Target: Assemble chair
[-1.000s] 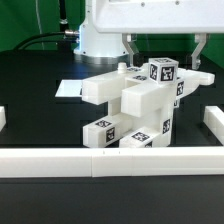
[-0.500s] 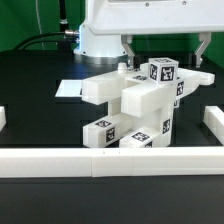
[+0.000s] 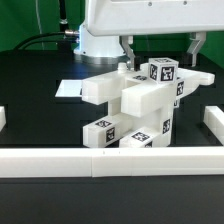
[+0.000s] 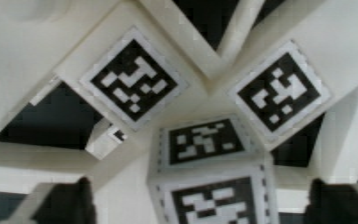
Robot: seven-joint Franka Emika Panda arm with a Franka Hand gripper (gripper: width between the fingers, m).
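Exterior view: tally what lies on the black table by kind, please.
Glossy white tagged plastic chair-part cluster: 1
Long plain white border rails: 3
Thin flat white marker board: 1
Total: 5

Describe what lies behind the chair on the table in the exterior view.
Behind the chair, part of the marker board shows; the chair covers its remainder. The robot's white base stands farther back.
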